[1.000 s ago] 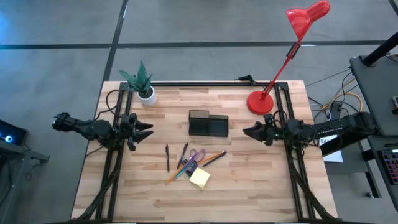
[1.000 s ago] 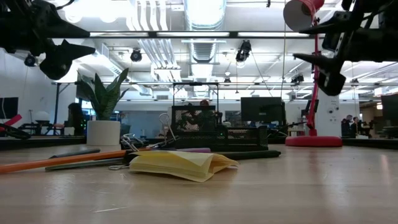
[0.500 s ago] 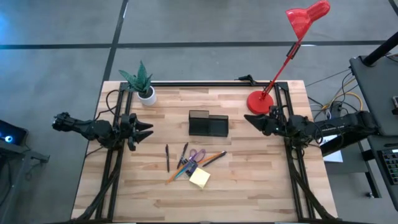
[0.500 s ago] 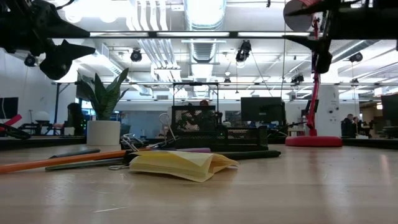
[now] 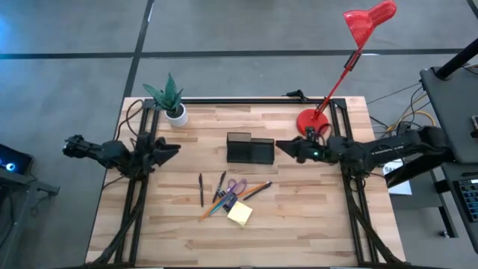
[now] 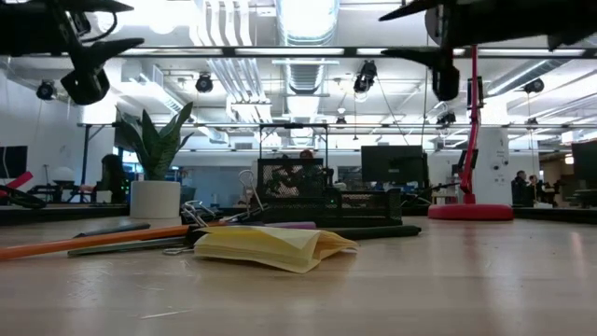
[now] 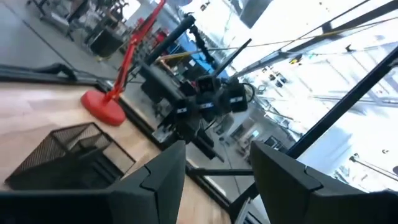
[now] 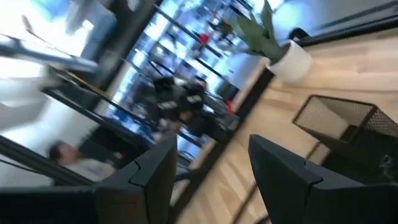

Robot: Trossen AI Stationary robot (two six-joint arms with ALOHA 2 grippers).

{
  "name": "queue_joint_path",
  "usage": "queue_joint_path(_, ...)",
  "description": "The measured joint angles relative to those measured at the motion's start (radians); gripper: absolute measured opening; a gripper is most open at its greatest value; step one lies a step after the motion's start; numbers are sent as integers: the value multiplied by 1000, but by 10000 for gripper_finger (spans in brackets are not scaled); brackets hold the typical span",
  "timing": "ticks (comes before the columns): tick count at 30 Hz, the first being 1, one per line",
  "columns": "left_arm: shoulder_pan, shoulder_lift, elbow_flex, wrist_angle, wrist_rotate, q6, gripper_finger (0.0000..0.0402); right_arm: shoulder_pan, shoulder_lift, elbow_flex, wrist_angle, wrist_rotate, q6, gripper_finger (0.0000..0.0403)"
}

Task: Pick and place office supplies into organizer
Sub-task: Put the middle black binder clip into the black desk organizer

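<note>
The black mesh organizer (image 5: 250, 148) stands mid-table, also in the left wrist view (image 7: 68, 155) and the right wrist view (image 8: 339, 121). Nearer lie the supplies: dark pens (image 5: 201, 189), orange pencils (image 5: 215, 208), purple-handled scissors (image 5: 237, 185) and the yellow sticky-note pad (image 5: 240, 214), (image 6: 275, 246), flat on the wood. My left gripper (image 5: 173, 148), (image 7: 217, 149) hovers open to the organizer's left. My right gripper (image 5: 282, 147), (image 8: 212, 142) hovers open just to its right. Both are high above the table in the low view.
A potted green plant (image 5: 170, 99) stands at the far left corner. The red lamp's base (image 5: 312, 122) sits far right, just behind my right arm, with its stem slanting up to the head (image 5: 370, 20). Bare wood (image 5: 306, 232) stretches along the near edge.
My right gripper has risen and travelled toward the table's left, from beside the lamp base to just right of the organizer. My left gripper has lifted and tipped up to level. The supplies and organizer have stayed put.
</note>
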Motion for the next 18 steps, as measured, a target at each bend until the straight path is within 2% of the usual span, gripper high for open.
queue_joint_path(3, 0, 0, 0, 64, -12, 4, 167, -11, 62, 79, -119, -43, -7, 189)
queue_joint_path(9, 0, 1, 0, 149, -13, -27, 167, -28, 191, 303, -475, -245, -100, 189)
queue_joint_path(14, 0, 8, 0, 165, -22, 18, 167, -27, 317, 555, -885, -286, -350, 189)
queue_joint_path(18, 0, 23, 0, 135, 6, 61, 167, 2, 449, 749, -1175, -286, -644, 189)
